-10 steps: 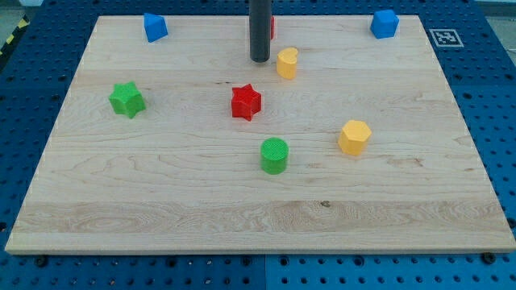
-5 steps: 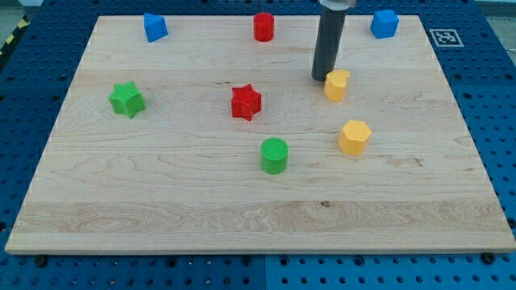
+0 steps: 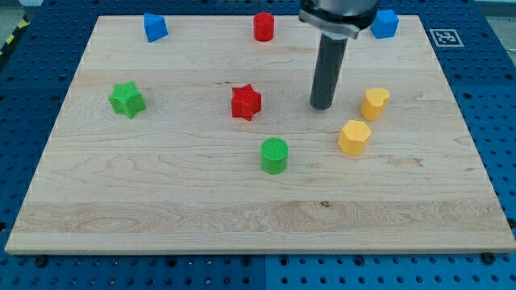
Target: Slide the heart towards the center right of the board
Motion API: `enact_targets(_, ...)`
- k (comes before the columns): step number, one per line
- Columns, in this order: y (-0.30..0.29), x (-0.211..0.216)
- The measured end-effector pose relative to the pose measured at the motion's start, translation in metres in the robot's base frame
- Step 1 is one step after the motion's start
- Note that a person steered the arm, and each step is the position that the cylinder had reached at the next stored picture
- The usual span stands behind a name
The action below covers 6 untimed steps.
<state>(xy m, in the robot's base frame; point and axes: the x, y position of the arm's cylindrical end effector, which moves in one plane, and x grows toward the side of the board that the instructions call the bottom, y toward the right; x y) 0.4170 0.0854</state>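
The yellow heart (image 3: 375, 104), pushed rightward across the desk (image 3: 161, 201) over the last second, now sits right of centre, just above the yellow hexagon (image 3: 354, 137), with the jawless tool's tip (image 3: 322, 106) apart at its left.

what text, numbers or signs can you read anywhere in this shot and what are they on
No readable words, numbers or brand names anywhere.
Fiducial marker: a black-and-white square pattern at the wooden board's corner in the view's top right; it is a code, not letters.
Yellow-and-black hazard stripes at the view's top left edge: a marking only, no text.
The blocks and the rod bear no labels.
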Motion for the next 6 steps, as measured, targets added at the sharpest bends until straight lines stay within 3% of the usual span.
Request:
enact_targets(1,0.004,0.019)
enact_targets(3,0.019,0.019)
enact_targets(6,0.125,-0.008)
